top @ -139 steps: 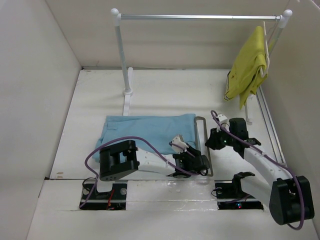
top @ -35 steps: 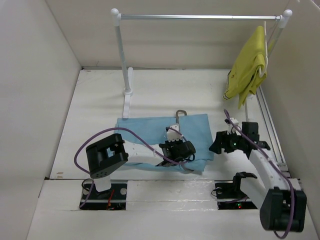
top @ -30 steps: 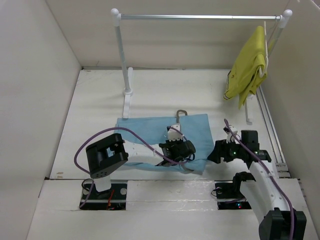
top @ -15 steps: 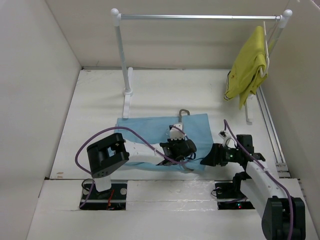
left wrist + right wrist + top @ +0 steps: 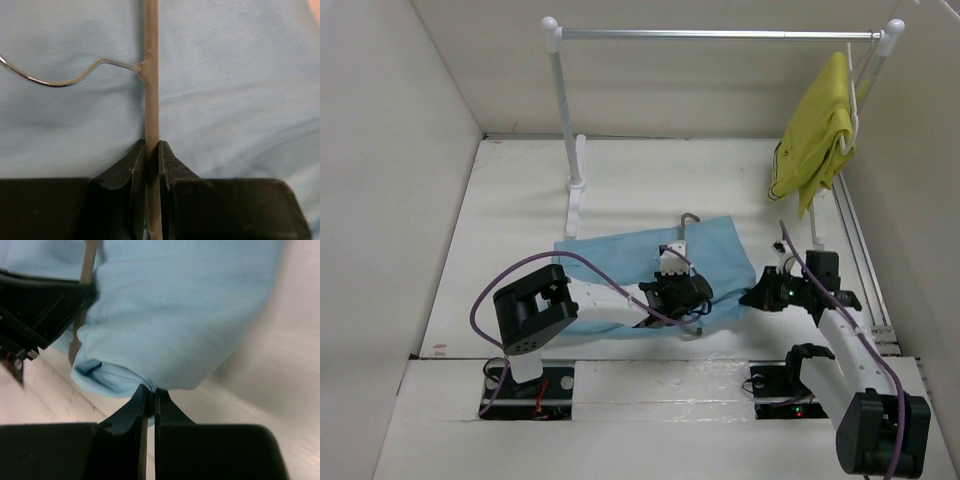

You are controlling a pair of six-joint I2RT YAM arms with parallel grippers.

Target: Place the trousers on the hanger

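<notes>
While near the counter [image 5: 650,180] front edge, hanger [image 5: 151,100] bar tight in my left jaws, trousers [image 5: 190,315] fold tight in my right jaws.

No word, number, brand or sign can be read in any of the views. The trousers [image 5: 720,250] are plain cloth with no visible tag. The hanger [image 5: 151,75] is plain, with a wire hook. The left pincer [image 5: 151,150] and the right pincer [image 5: 149,395] show unmarked black fingers. Any markings on the arm bases are too small to make out.
</notes>
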